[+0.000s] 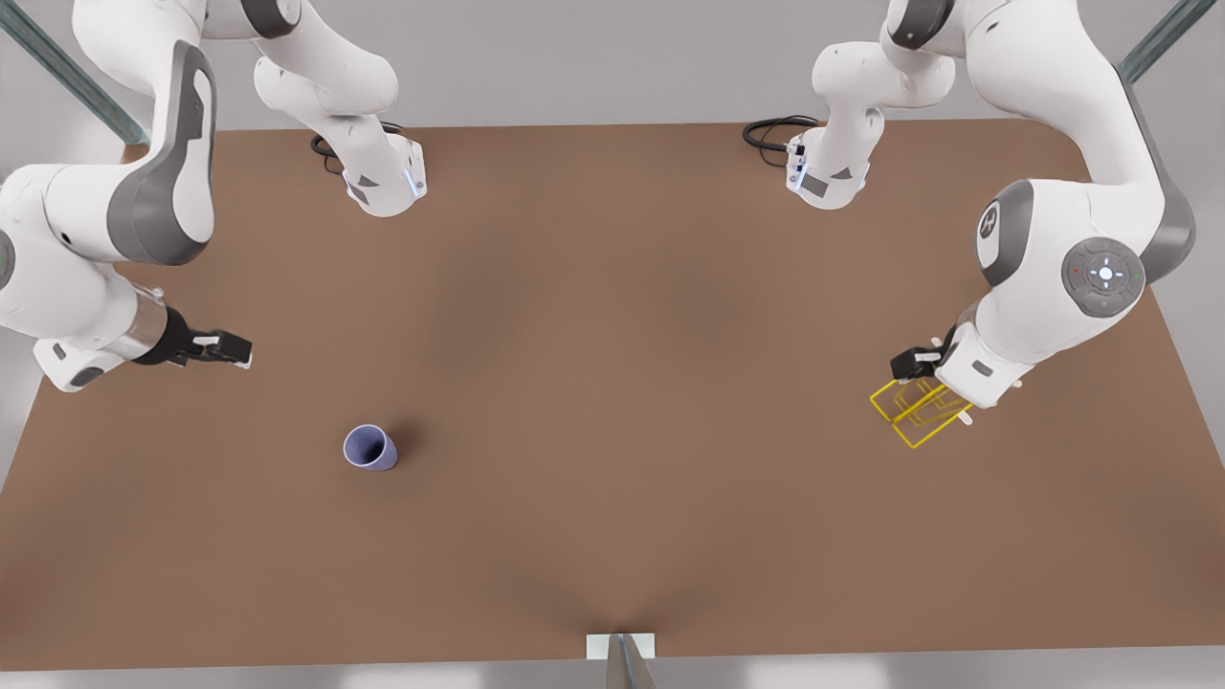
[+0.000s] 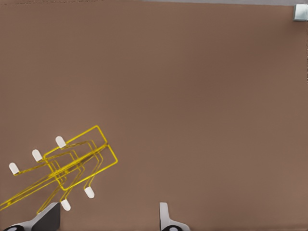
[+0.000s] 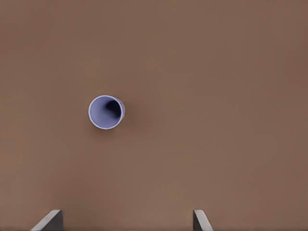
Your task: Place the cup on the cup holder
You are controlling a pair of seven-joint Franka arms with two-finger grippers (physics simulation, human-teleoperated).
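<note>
The lavender-blue cup (image 1: 368,448) stands upright on the brown table toward the front view's left, its dark inside facing up (image 3: 106,112). My right gripper (image 1: 225,346) hovers beyond it on that side, open and empty, well apart from the cup; its fingertips frame the right wrist view's edge (image 3: 126,220). The yellow wire cup holder (image 1: 890,423) with white-tipped prongs sits at the front view's right. My left gripper (image 1: 914,364) hangs right over the holder's edge, open and empty; in the left wrist view the cup holder (image 2: 79,161) lies beside the gripper (image 2: 108,216).
The brown table (image 1: 612,383) stretches wide between cup and holder. Two arm bases with black cables stand at the far edge (image 1: 383,177) (image 1: 828,172). A small white bracket (image 1: 620,646) sits at the near edge.
</note>
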